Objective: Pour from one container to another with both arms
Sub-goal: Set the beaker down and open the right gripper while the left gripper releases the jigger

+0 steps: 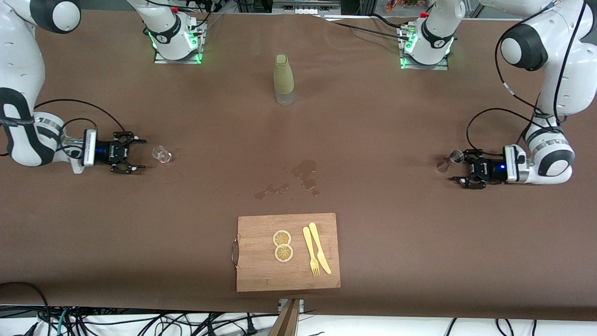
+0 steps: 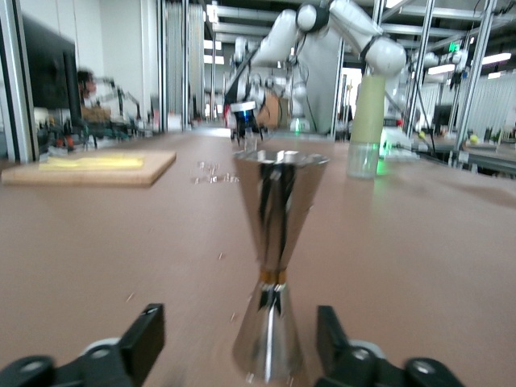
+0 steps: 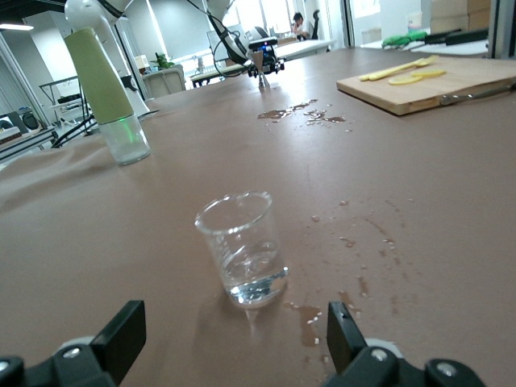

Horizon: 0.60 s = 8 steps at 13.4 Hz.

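Both grippers open, each low at the table facing its vessel, nothing held.

Landmark: cutting board (image 1: 261, 261). Toward the right arm's end from it, the right gripper (image 1: 135, 159) faces a small clear glass (image 1: 162, 154): smooth, likely brittle and slippery, best gripped mid-wall. Toward the left arm's end, the left gripper (image 1: 459, 169) brackets a polished steel jigger (image 1: 450, 160): rigid, probably light and tippy, best pinched at its narrow waist. A green-sleeved bottle (image 1: 283, 79) stands farther from the camera.
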### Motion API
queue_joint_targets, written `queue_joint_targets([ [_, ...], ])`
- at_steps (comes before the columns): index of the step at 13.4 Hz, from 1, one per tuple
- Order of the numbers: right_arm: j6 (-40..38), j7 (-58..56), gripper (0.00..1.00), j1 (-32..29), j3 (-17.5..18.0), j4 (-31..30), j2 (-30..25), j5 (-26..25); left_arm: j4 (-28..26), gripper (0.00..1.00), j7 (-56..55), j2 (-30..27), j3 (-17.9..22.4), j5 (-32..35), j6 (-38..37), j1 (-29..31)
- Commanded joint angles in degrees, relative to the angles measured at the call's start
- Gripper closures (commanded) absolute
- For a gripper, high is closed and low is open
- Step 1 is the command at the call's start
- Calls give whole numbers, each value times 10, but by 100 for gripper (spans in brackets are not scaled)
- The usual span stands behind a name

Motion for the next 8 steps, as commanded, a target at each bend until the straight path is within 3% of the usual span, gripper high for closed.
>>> queue_joint_targets([
  [1, -8, 123, 0, 4, 0, 14, -48, -42, 41, 0, -117, -34, 7, 53, 43, -1],
  [4, 0, 282, 0, 20, -1, 18, -93, -88, 44, 0, -367, -89, 7, 144, 67, -4],
  [8, 9, 537, 0, 49, 0, 22, -156, -161, 87, 0, -624, -153, 7, 262, 87, -44],
])
